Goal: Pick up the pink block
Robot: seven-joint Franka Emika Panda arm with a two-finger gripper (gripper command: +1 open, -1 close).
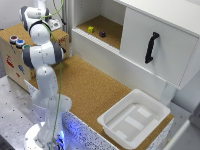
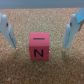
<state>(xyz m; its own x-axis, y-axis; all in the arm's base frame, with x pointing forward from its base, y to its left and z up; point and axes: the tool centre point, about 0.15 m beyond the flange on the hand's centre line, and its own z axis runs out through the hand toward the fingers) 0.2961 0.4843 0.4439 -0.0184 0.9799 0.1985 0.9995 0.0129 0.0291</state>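
A: The pink block [image 2: 39,46] is seen square in the wrist view, resting on the cork top of the raised wooden box, with a black letter, read as an "N" or a "Z" depending on how it is turned, printed on its near face.

B: And the fingers [image 2: 8,30]?

A: They are spread wide, one on each side of the block, clear cork showing between each and the block. Nothing is held. The gripper [image 2: 40,31] is judged to be lined up over the block, so the step in hand looks like the approach before the grasp.

B: What is called for next?

A: A little more descent seems needed, then the fingers closed on the two side faces, then a lift. The block is centred well enough that little sideways correction should be required.

B: Anything from the exterior view?

A: The block itself cannot be made out there; the arm [image 1: 44,75] blocks that patch. A white tray [image 1: 134,119] is seen on the tabletop, and two small objects on a cabinet shelf [image 1: 107,27]. No other writing can be read.
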